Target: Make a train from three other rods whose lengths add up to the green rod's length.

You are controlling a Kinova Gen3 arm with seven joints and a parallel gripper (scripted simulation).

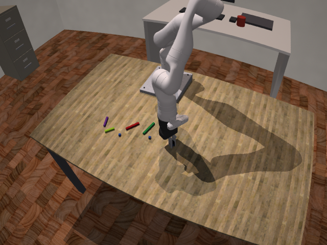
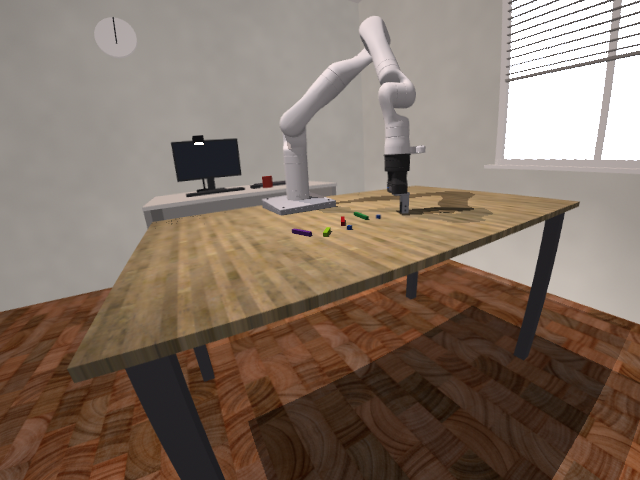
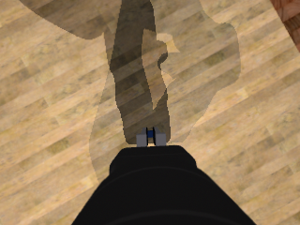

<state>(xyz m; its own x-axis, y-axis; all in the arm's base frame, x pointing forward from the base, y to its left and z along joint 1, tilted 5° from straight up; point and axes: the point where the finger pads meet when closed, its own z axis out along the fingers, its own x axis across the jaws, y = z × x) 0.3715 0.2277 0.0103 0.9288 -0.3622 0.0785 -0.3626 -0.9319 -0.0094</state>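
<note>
My gripper (image 1: 172, 143) points straight down, low over the table, to the right of the rods. It is shut on a small blue rod (image 3: 150, 134), seen between the fingertips in the wrist view. The gripper also shows in the exterior view (image 2: 404, 208). On the table lie a green rod (image 1: 148, 128), a red rod (image 1: 132, 125), a lime rod (image 1: 109, 129), a purple rod (image 1: 106, 121) and two more blue rods (image 1: 149, 137) (image 1: 119, 135). The nearer blue rod lies just left of the gripper, below the green rod's end.
The arm's base plate (image 1: 166, 83) stands behind the rods. A white desk (image 1: 219, 26) with a red cup stands beyond the table. A grey cabinet (image 1: 16, 42) is at the far left. The table's front edge runs below the rods.
</note>
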